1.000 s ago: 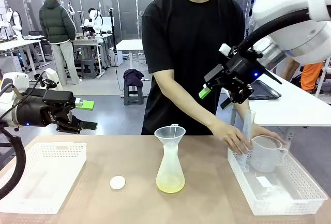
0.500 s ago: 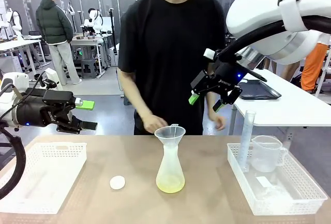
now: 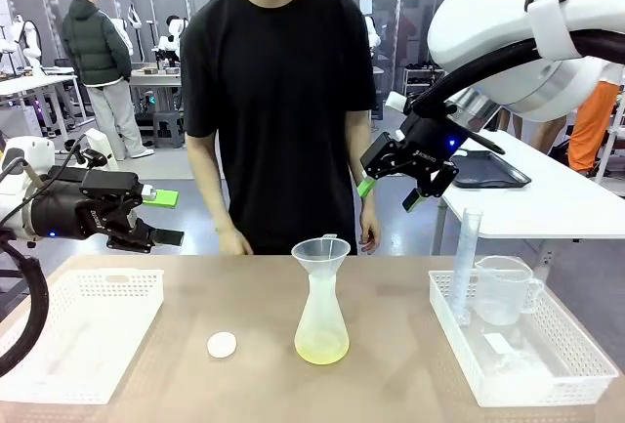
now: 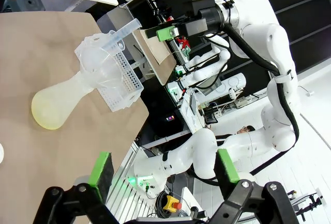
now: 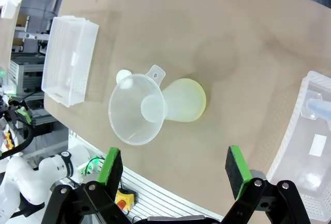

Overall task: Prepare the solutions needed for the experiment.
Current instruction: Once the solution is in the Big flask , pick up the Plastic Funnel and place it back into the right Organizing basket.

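A translucent conical flask (image 3: 320, 317) stands mid-table with a clear funnel (image 3: 320, 250) in its neck. A shallow layer of pale yellow-green solution (image 3: 321, 349) lies at its bottom. From above, the right wrist view has the flask (image 5: 185, 100) and funnel (image 5: 135, 110) lying below my open right gripper (image 5: 174, 165). My right gripper (image 3: 388, 194) hangs high above the table, right of the flask. Off the table's left edge, my left gripper (image 3: 168, 218) is open and holds nothing. The left wrist view has the flask (image 4: 57, 107) far beyond its open gripper (image 4: 164, 167).
A small white stopper disc (image 3: 222, 345) lies left of the flask. A white basket (image 3: 59, 355) sits at the left. Another basket (image 3: 547, 369) at the right holds a graduated cylinder (image 3: 465, 262) and a beaker (image 3: 503, 289). A person (image 3: 278, 101) stands at the far edge, hands down.
The person drew both hands out of the right basket, stepped to picture left and dropped the arms. My right gripper shifted slightly left. The left arm stayed still.
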`<act>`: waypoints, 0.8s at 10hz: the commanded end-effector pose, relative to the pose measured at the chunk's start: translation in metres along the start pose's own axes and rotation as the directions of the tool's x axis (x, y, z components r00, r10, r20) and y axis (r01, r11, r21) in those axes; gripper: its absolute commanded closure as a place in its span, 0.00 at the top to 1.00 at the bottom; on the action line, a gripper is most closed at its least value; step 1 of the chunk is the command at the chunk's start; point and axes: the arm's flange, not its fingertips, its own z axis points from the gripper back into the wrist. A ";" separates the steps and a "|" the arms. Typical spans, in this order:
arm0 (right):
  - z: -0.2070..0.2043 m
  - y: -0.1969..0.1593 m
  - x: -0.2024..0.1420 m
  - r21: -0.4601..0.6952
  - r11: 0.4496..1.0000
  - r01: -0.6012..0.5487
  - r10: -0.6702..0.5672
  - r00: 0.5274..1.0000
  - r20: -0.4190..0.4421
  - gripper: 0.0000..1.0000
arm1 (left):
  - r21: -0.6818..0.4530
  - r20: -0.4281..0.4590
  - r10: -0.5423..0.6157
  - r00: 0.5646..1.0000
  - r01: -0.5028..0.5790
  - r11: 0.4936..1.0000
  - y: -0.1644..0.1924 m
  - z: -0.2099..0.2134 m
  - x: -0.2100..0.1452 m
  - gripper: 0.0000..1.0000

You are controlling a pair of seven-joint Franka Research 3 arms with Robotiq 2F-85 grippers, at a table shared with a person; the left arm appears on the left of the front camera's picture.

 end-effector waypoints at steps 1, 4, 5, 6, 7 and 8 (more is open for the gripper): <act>0.000 0.000 0.000 0.000 1.000 0.000 0.000 1.000 0.000 1.00 | -0.023 0.015 0.009 1.000 -0.009 1.000 -0.002 -0.002 0.001 1.00; -0.024 0.016 0.011 -0.050 0.998 0.025 -0.031 0.993 -0.113 1.00 | -0.023 0.015 0.009 1.000 -0.009 1.000 -0.002 -0.002 0.001 1.00; -0.031 0.021 0.016 -0.067 0.997 0.023 -0.032 0.990 -0.134 1.00 | -0.023 0.015 0.009 1.000 -0.009 1.000 -0.002 -0.002 0.001 1.00; -0.039 0.027 0.020 -0.073 0.997 0.023 -0.034 0.989 -0.147 1.00 | -0.023 0.015 0.009 1.000 -0.009 1.000 -0.002 -0.002 0.001 1.00; -0.046 0.029 0.023 -0.081 0.996 0.035 -0.048 0.985 -0.166 1.00 | -0.023 0.015 0.009 1.000 -0.009 1.000 -0.002 -0.002 0.001 1.00; -0.053 0.030 0.025 -0.099 0.994 0.054 -0.070 0.983 -0.169 1.00 | -0.023 0.015 0.009 1.000 -0.009 1.000 -0.002 -0.002 0.001 1.00</act>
